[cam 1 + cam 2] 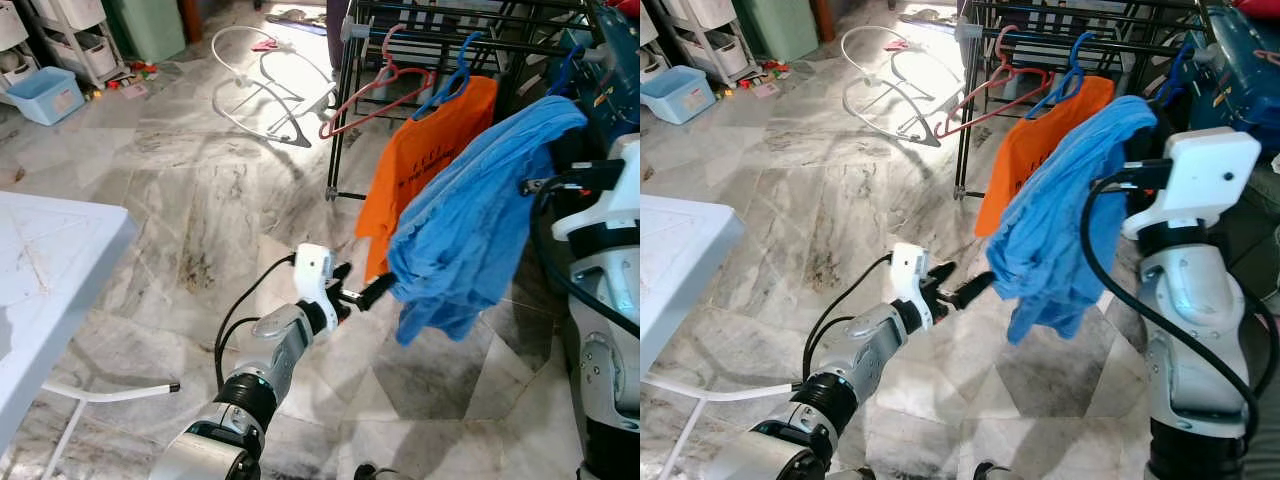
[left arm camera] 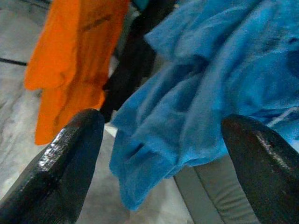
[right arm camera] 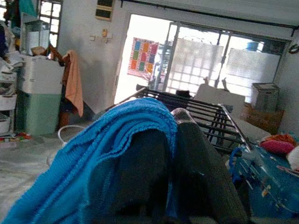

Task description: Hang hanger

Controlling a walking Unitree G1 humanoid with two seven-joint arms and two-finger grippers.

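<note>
Your left gripper (image 1: 362, 293) is spread wide, just short of the blue shirt's (image 1: 470, 230) lower edge. The orange shirt (image 1: 420, 160) hangs on a blue hanger (image 1: 452, 85) from the rack (image 1: 440, 30) behind. Your right gripper (image 3: 173, 163) is clamped on the blue shirt, held up beside the rack.

Grey marble floor (image 1: 200, 200), sunlit at far end. White worktop (image 1: 50, 260) at left. Black drying rack (image 1: 420, 30) at rear. Storage drawers (image 1: 75, 40) and pale-blue bin (image 1: 45, 95) along far wall.
</note>
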